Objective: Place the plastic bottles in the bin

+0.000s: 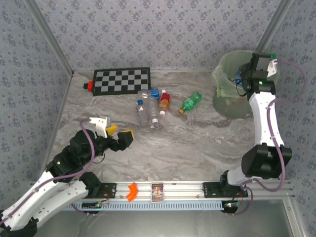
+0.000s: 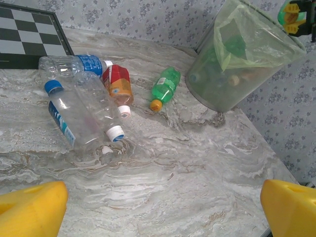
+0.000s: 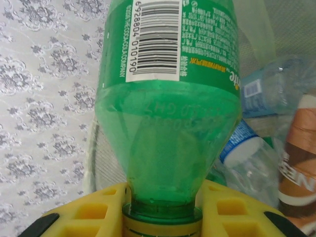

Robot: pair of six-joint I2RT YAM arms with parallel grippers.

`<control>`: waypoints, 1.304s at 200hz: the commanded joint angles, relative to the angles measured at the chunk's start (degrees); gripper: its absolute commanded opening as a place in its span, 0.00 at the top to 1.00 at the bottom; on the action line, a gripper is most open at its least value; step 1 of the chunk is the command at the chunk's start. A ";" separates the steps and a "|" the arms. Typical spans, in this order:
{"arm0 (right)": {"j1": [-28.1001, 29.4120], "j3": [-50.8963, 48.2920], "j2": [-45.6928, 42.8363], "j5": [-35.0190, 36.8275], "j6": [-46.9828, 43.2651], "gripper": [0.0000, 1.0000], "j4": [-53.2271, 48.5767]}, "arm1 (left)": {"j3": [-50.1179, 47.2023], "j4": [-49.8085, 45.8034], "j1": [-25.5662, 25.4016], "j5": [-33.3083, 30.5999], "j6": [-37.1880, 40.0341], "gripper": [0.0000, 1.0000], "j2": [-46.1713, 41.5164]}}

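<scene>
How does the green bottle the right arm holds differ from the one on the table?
The held green bottle is clamped at its neck by the right fingers; the loose green bottle lies untouched. The held one is over the bin, the loose one on the table. Both are green plastic.

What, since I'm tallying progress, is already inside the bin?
In the bin lie clear blue-labelled bottles and a brown-labelled bottle; the green bottle in the right tool hides the rest.

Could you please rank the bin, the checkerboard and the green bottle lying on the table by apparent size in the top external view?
1. bin, largest, though the right arm hides part of it
2. checkerboard
3. green bottle, clearly smallest
</scene>
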 commanded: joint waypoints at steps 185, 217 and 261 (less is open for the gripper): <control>9.35 5.00 -3.33 0.43 -14.62 0.00 -0.16 | -2.81 0.05 -0.18 -4.34 0.27 0.00 1.99; 14.55 -1.52 -8.00 2.66 -19.61 0.00 1.60 | -3.21 1.16 -0.17 -4.49 -0.27 0.00 5.56; 22.26 -9.11 -12.02 6.14 -23.97 0.00 3.30 | -4.16 6.00 -0.23 -2.06 -1.44 0.00 9.94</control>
